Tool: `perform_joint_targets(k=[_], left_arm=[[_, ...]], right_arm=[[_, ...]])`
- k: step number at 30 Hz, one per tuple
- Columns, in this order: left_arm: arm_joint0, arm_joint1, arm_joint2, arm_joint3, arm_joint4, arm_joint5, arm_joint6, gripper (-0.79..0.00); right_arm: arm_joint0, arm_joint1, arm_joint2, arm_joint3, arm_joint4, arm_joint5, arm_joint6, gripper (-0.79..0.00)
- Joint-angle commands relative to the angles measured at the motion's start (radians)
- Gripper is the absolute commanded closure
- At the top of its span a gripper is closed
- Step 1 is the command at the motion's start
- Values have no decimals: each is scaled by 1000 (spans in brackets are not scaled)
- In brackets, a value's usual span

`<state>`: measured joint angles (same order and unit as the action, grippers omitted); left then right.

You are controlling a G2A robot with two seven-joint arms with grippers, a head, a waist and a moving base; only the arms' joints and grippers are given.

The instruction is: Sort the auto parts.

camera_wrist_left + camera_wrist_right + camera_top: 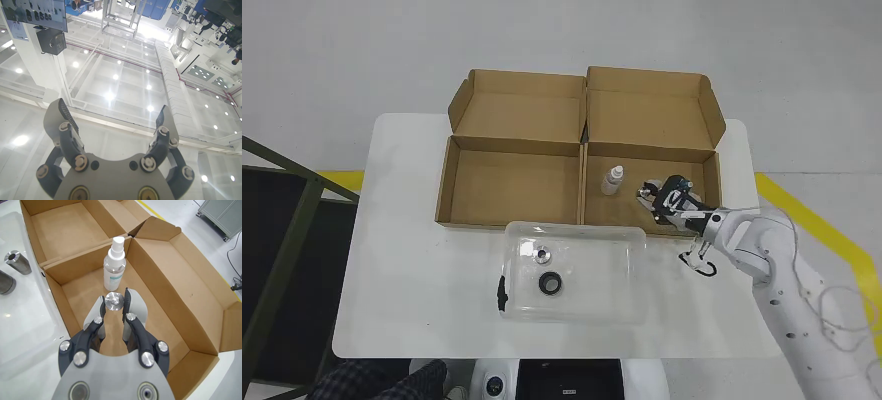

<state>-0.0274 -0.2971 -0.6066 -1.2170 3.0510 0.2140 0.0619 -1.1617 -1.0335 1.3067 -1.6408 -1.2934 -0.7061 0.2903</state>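
In the top view, right of centre, the right gripper (657, 195) hovers above the right-hand cardboard box (662, 165). Its pads are clamped on opposite edges of a round metal disc (114, 303) just beside the upright spray bottle (614, 180), held well above the box floor, with the disc, I judge, to be put in there. Two more metal parts (542, 254) lie in the clear tray (612, 290) at lower centre, while the left gripper (113, 115) is spread wide on nothing and points at the ceiling, apparently parked out of the way.

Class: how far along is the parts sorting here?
Done, apparently: the bottle stands in the right box. In hand: the right gripper is shut on a disc above that box. To do: a small cylinder and a large cylinder sit in the tray.
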Motion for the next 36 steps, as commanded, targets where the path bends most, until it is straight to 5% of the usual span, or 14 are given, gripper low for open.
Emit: perform_joint_targets(k=[1,18,22,29,36], left_arm=[[0,0,0,0,0,0,0,-785],[0,0,0,0,0,0,0,-785],[0,0,0,0,0,0,0,-785],[0,0,0,0,0,0,0,-785],[0,0,0,0,0,0,0,-785]], right_arm=[[21,-3,-19,19,-7,-1,8,0],[152,-30,-141,179,-47,54,24,0],[168,-35,-158,194,-57,59,29,-175],[185,-40,-177,215,-70,63,29,-191],[180,-38,-166,195,-73,65,30,-292]])
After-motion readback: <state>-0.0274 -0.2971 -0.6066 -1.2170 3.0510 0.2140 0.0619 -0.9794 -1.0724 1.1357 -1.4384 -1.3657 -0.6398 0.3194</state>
